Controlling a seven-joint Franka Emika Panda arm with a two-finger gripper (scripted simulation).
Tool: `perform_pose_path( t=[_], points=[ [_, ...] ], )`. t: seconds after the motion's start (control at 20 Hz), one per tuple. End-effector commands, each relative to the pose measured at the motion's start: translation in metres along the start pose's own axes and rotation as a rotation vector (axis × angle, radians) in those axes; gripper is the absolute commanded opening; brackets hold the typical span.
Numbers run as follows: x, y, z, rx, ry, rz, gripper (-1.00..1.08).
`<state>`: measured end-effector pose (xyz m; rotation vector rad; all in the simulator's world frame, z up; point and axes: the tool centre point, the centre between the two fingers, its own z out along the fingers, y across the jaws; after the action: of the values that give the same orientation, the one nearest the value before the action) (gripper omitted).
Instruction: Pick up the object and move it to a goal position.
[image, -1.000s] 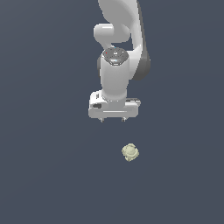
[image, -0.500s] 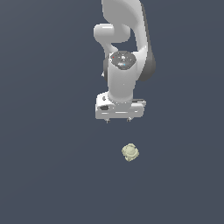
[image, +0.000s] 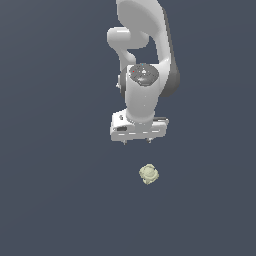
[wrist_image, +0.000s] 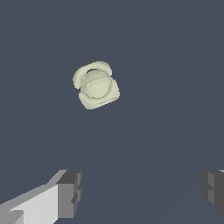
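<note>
In the exterior view the white gripper (image: 136, 141) hangs at frame centre, jaws spread wide and empty, only short finger stubs showing. The pale lumpy object (image: 148, 174) lies below it, apart, untouched on the dark floor (image: 55, 190).

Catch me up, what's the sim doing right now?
A single white Panda arm is going after a small pale beige lumpy object lying on the dark floor. The gripper is open and empty, with nothing between its fingers. The object sits apart from it, just off toward the exterior view's right, so no contact or grasp yet.
</note>
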<state>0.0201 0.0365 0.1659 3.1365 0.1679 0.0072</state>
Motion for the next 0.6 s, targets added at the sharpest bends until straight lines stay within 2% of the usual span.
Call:
perform_pose_path(
  t=[0.0,0.55],
  points=[
    [0.008,-0.003,0.005,-0.001,-0.001,-0.028,1.0],
    [0.058,-0.027,0.041,-0.003,-0.004,-0.23,1.0]
  ],
)
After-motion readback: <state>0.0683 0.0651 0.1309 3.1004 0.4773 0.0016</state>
